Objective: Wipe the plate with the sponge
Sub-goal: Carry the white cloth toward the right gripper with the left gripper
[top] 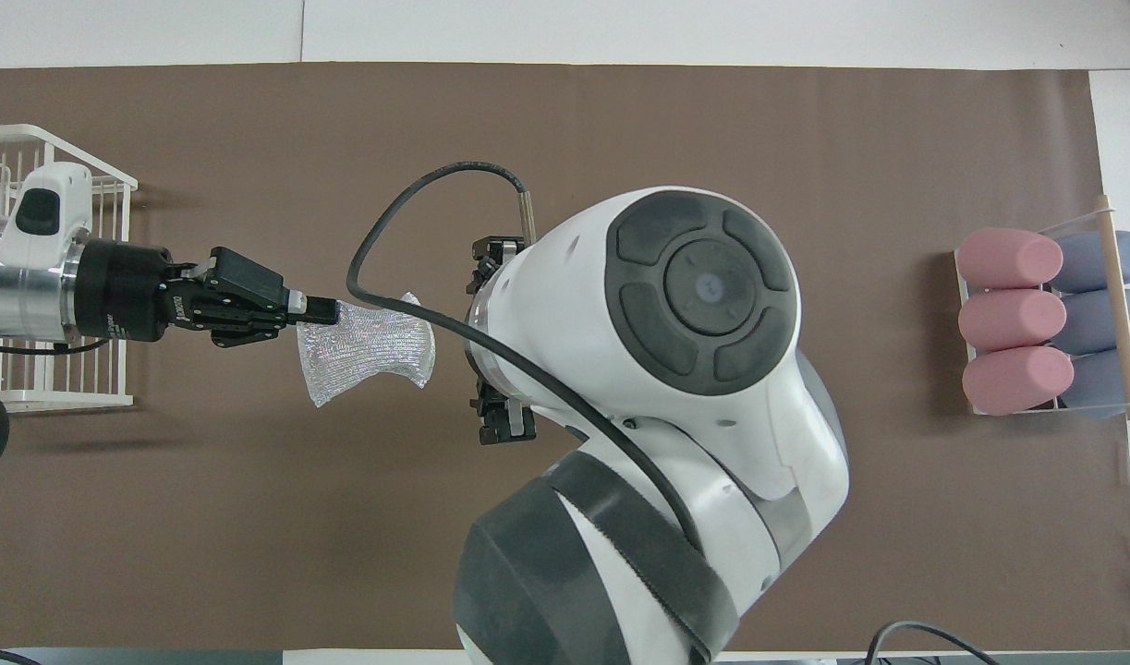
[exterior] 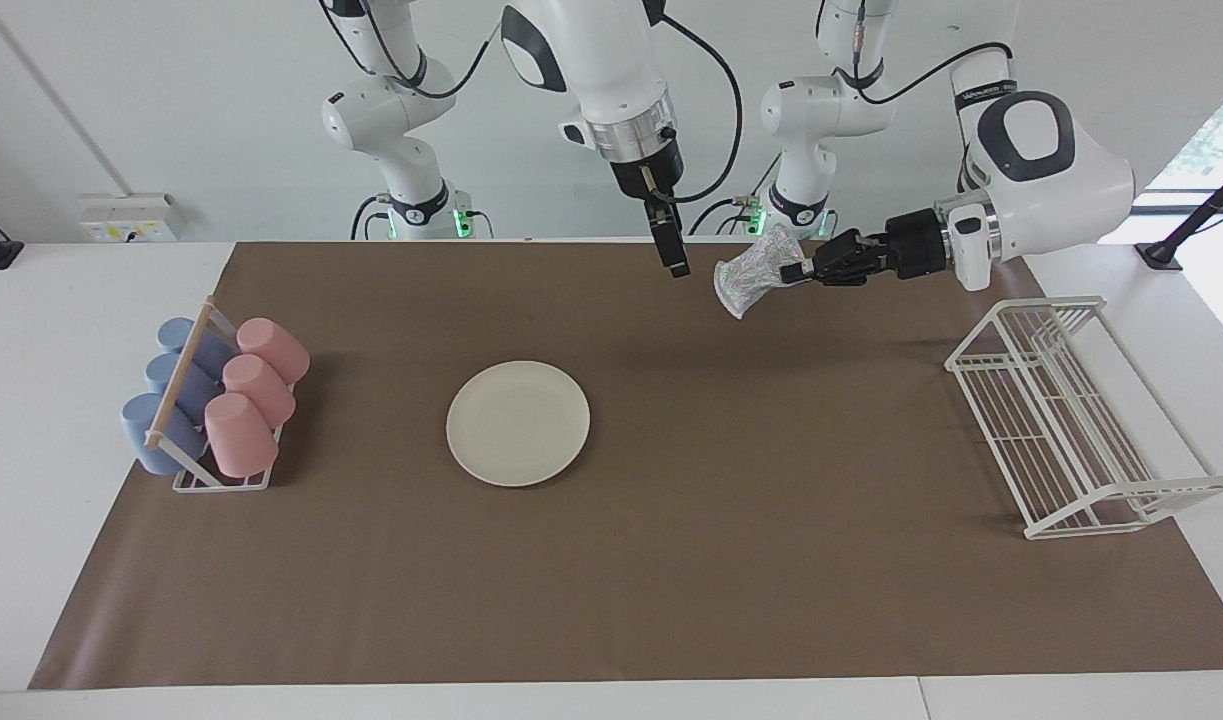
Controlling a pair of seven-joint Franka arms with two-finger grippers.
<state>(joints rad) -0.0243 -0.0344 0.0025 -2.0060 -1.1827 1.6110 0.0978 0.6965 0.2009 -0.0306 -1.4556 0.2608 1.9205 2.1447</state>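
The right arm's big white wrist joint [top: 703,286] is filling the overhead view, swallowing the plate beneath it, so I am reading the rest from across the table. The plate [exterior: 518,423] is lying flat on the brown mat [exterior: 671,580], below the right gripper [exterior: 677,262] and a little toward the right arm's end of the table. That gripper is hanging in the air with its fingers pointing down and standing open, holding nothing; the arm is moving. The left gripper [exterior: 801,271] is reaching in sideways from its own end, clamped tight on one edge of the sponge [exterior: 753,270], which is drooping off its fingertips toward the right gripper, close beside it but not touching. The sponge is up in the air, well apart from the plate. It looks feather-light and limp, a crinkly mesh that will fold and bunch under pressure, so an edge pinch like this will likely drag it rather than press it flat; a hold nearer its middle would probably push better. The plate looks stiff, smooth and slippery, and may slide on the mat when wiped. A rack of pink and blue cups [exterior: 221,400] and a white wire rack [exterior: 1061,420] are sitting at either end, away from both grippers.
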